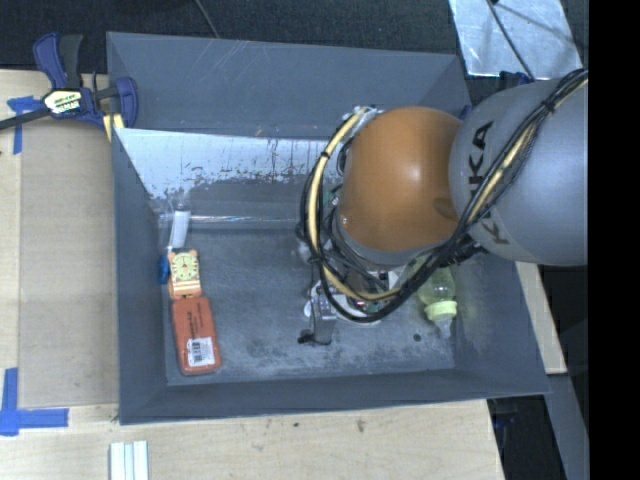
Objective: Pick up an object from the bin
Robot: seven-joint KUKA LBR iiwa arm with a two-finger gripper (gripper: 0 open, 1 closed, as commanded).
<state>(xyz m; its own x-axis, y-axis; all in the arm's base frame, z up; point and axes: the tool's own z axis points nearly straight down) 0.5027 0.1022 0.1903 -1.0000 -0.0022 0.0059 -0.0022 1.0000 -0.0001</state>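
My gripper [318,330] reaches down under the arm's orange cover to the bin floor at the front middle; its dark tip stands on bare floor, with nothing visible between the fingers. Close to its right a pale yellow-green bottle [438,300] with a yellow cap lies partly hidden under the arm. Far to the left, an orange flat pack [195,335] with a white barcode label lies along the bin's left side.
Above the orange pack lies a small yellow and orange package [184,272] with a blue bit beside it, and above that a small clear-grey piece [178,228]. The arm and its cables cover the bin's right half.
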